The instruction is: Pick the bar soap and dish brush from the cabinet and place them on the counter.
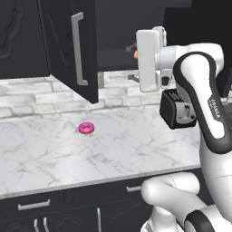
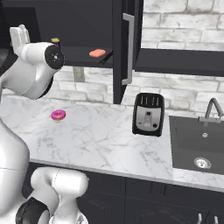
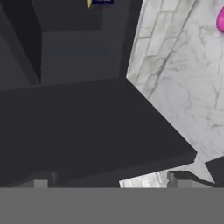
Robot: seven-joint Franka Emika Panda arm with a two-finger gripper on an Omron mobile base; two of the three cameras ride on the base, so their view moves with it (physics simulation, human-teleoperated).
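Reaching toward the open cabinet (image 2: 87,26), the fingers (image 3: 39,180) stand spread wide with nothing between them, their two dark tips rising at the bottom of the hand view with the open door's dark inner face just ahead of them. Beyond the fingers, at the back of the shelf, a yellow-and-blue box (image 3: 99,2) shows at the far edge of the hand view. The bar soap (image 2: 97,53) lies flat on the shelf, off to one side of the fingers and clear of them; the dish brush (image 2: 106,58) rests just beside it, nearer the open door (image 2: 127,48), its black shape hard to tell from the dark wood. Neither thing is yet between the fingers.

The step in hand appears to be the approach to the first pick. To do it well, the hand should swing across the shelf until the soap sits centred between the tips, and come in level with the shelf, so that the fingers straddle its short sides without nudging the brush. The door's edge stands close to that path and wants a margin. Below the fingers the white marble table (image 1: 136,149) waits, bearing a pink donut (image 1: 86,128).
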